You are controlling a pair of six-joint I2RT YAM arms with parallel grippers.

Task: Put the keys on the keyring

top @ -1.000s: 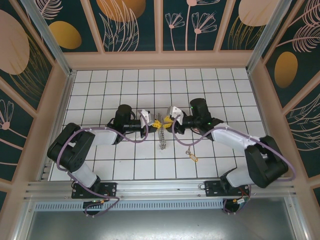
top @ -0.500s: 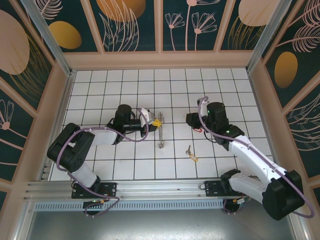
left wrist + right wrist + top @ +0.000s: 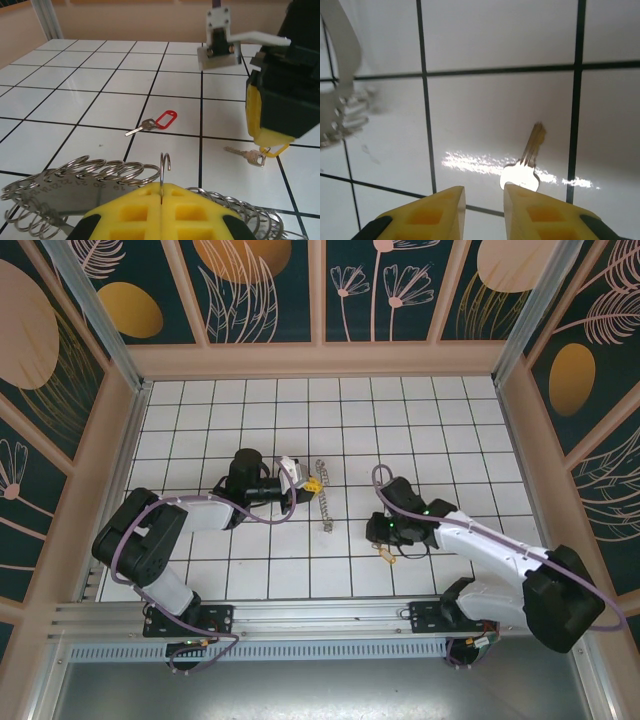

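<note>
- Just ahead of the right pincer (image 3: pixel 484 195), its jaws slightly apart, lies the tan-tagged key (image 3: pixel 526 162).
- Left pincer (image 3: pixel 161 189) clamps the keyring (image 3: pixel 75 180).
- Picking up the key is in hand; next, probably centre and close.

Top view: illumination is bright and even. The white table (image 3: pixel 300 410) around the keyring (image 3: pixel 324 496) shows no glare. Soft, short shadows lie under the left arm (image 3: pixel 190 510) and the right arm (image 3: pixel 490 545), either side of the keyring. Focus is sharp; the frame posts far from the keyring lean outward.

Left wrist view: the keyring (image 3: pixel 100 175) is crisp, while the wall (image 3: pixel 125 20) behind it is soft.

Right wrist view: the exposure is rather dim. The key (image 3: pixel 526 162) right of the keyring (image 3: pixel 340 115) is blurred, with a glare streak at its head. The keyring is a pale smear.
</note>
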